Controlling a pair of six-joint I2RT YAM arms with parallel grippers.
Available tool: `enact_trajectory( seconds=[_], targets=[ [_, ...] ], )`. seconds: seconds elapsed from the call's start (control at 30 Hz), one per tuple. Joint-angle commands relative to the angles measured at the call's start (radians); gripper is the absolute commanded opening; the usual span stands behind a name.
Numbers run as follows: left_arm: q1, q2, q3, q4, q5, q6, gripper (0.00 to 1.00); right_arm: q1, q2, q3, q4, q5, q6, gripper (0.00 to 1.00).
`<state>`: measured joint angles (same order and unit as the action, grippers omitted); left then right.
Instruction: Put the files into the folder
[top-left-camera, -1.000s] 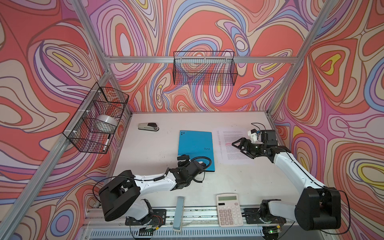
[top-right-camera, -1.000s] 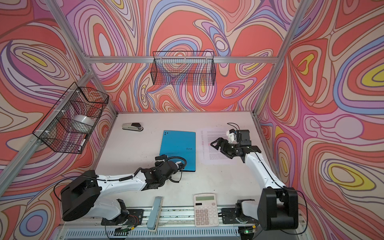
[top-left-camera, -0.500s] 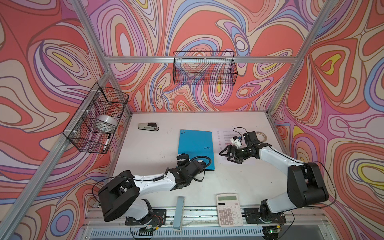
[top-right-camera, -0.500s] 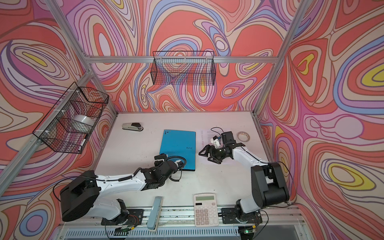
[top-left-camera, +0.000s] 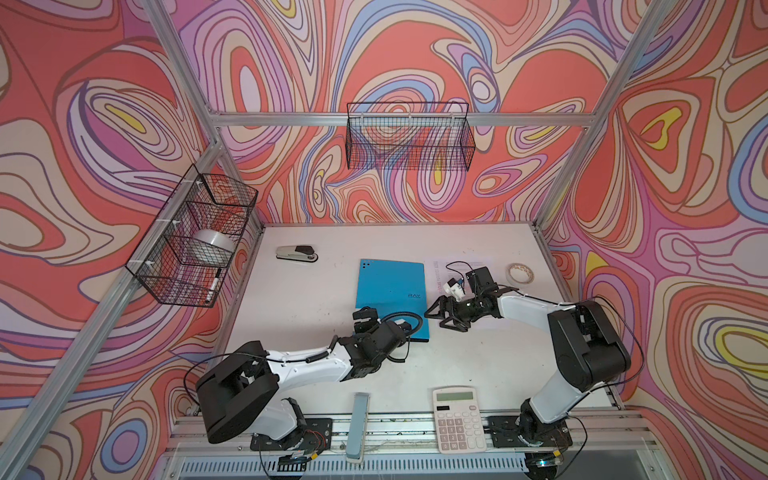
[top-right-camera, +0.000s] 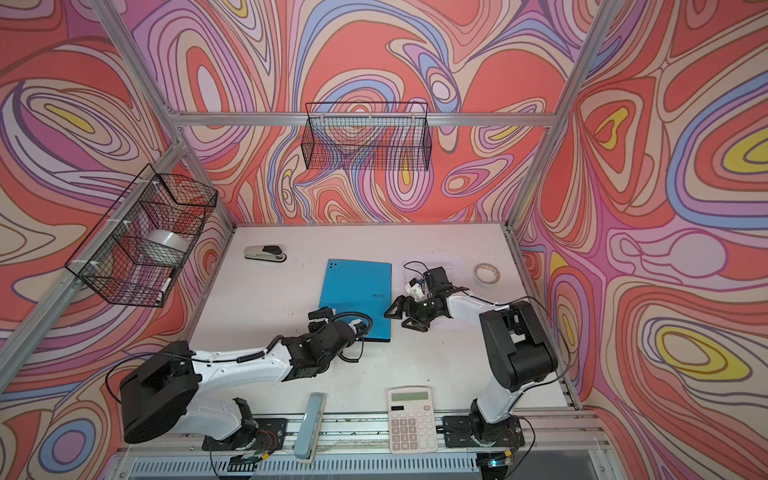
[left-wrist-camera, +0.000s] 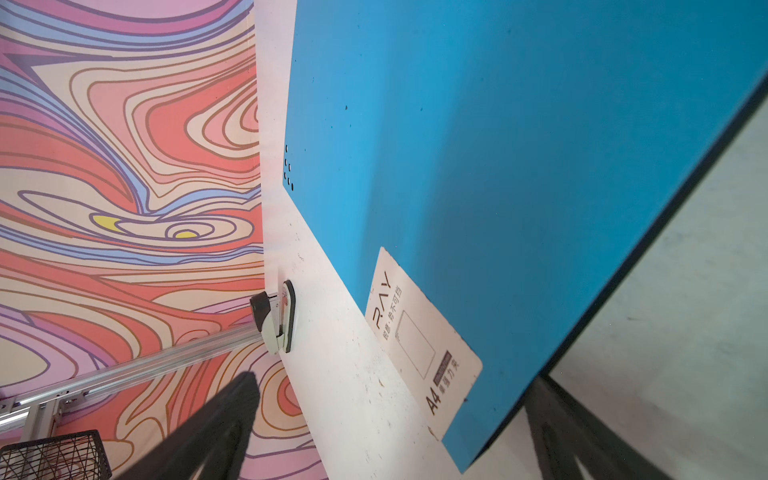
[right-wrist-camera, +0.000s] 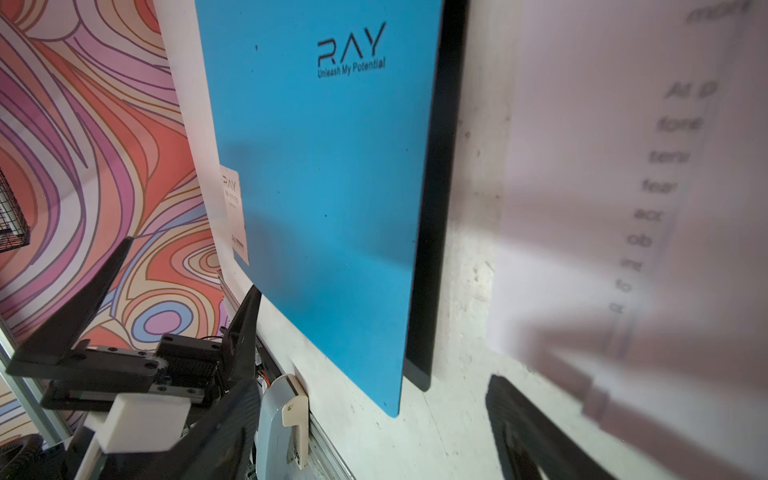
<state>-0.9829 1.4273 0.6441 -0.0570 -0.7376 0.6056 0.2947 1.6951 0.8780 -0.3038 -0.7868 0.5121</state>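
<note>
my left gripper (top-left-camera: 384, 322) is spread wide and empty at the near left corner of the blue folder (top-left-camera: 390, 286), which lies shut and flat on the table (top-left-camera: 299, 316); i cannot tell if a finger touches it. my right gripper (top-left-camera: 437, 321), also spread and empty, hovers between the folder's right edge and the files (top-left-camera: 436, 277) lying just beside it.

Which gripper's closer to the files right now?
Right. The right gripper hangs open at the files' near corner, between them and the folder. The left gripper, open too, sits at the folder's near corner on the side away from the files.
</note>
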Motion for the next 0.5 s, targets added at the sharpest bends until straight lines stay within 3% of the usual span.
enact_trajectory(
  seconds=[0.0, 0.47],
  targets=[
    [-0.002, -0.014, 0.021, -0.01, -0.019, -0.016, 1.0, 0.019, 0.031, 0.028, 0.053, -0.012, 0.019, 0.9],
    [-0.002, -0.014, 0.035, -0.024, -0.015, -0.024, 1.0, 0.078, 0.112, 0.067, 0.155, -0.047, 0.082, 0.89]
  ],
)
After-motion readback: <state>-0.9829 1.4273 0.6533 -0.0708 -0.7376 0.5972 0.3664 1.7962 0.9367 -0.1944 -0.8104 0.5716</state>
